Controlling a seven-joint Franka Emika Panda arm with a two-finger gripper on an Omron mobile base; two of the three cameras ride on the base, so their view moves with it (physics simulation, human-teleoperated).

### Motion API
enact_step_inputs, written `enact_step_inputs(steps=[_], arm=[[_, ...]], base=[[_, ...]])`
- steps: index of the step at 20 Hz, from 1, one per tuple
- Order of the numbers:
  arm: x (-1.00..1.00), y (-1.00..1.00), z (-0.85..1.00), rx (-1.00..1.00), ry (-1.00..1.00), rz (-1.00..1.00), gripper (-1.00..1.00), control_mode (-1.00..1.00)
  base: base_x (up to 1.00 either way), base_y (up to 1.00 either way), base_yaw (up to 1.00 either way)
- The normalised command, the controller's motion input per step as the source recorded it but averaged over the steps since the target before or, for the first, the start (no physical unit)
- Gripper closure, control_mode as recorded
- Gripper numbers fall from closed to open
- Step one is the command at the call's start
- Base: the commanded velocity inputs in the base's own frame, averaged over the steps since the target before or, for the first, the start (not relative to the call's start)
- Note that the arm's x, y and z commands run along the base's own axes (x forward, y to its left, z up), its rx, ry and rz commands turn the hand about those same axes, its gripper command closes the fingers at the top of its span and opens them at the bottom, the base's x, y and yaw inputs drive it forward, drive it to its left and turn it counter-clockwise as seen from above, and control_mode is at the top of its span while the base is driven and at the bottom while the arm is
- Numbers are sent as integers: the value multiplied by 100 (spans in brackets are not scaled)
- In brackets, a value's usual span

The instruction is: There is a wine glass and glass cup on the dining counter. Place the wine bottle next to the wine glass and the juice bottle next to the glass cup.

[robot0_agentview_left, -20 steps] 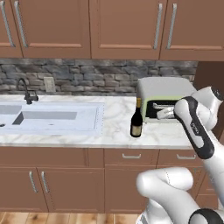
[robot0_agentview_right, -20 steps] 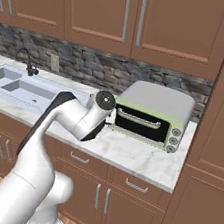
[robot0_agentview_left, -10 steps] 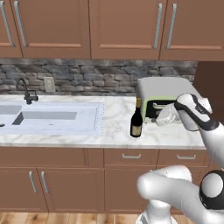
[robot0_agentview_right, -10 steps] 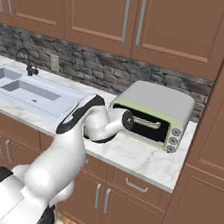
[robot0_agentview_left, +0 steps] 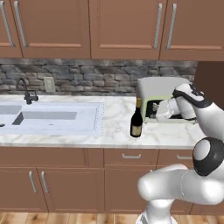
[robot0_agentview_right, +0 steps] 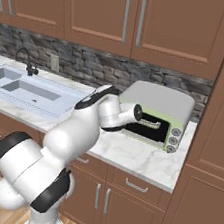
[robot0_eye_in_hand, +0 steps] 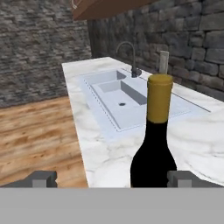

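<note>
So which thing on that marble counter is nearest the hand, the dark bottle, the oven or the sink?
The wine bottle: it stands upright right ahead of the open hand, its gold top rising between the fingertips. The toaster oven sits behind the arm, the sink farther along.

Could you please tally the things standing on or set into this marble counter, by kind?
Bottles: 1, the wine bottle
Appliances: 1, the toaster oven
Sinks: 1, the sink
Faucets: 1, the faucet
Total: 4

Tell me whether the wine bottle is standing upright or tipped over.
Upright. The wine bottle stands on its base on the marble counter, gold-capped neck pointing straight up in the hand view, in front of the open claw.
</note>
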Motion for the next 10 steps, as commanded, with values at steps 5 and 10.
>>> enact_step_inputs(steps=[5,10], arm=[[30,6,-29,-3,-9,9,-100,-100],[20,0,-22,0,-7,9,-100,-100]], base=[[0,0,0],[0,0,0]])
